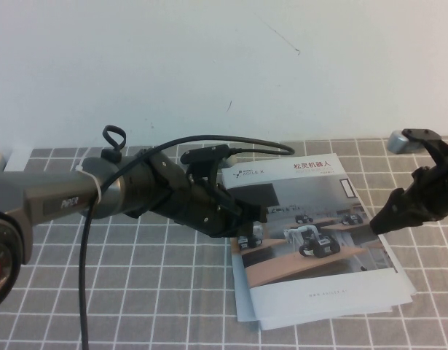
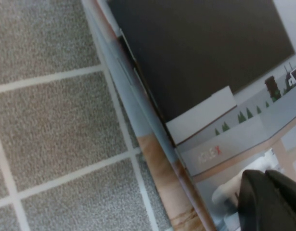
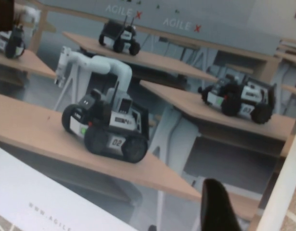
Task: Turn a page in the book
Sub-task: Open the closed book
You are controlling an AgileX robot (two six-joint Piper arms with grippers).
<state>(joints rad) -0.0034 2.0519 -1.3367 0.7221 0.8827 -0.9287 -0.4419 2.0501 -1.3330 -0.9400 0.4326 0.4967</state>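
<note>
Tablecloth (image 1: 136, 292), grey with a white grid, covers the work surface below a white wall (image 1: 209, 58). Book (image 1: 318, 284) lies closed, cover up, right of centre on the cloth, loose sheets (image 1: 245, 310) sticking out under its near-left corner. Top leaf is the page (image 1: 311, 175): Chinese title along the far edge, photo of small wheeled robots on wooden desks below, lying flat, no edge lifted that I can see. Left arm (image 1: 136, 193) stretches in from the left, low and nearly level. Left gripper (image 1: 253, 235) sits at the book's left edge, down at the cover; wrist view shows one dark fingertip (image 2: 268, 199) over the printed photo, right by the stacked page edges. Can't tell its opening. Right gripper (image 1: 378, 222) is at the book's right edge, tip down over the cover; its wrist view catches only one dark fingertip (image 3: 217, 207) above the photo. It's partly open.
</note>
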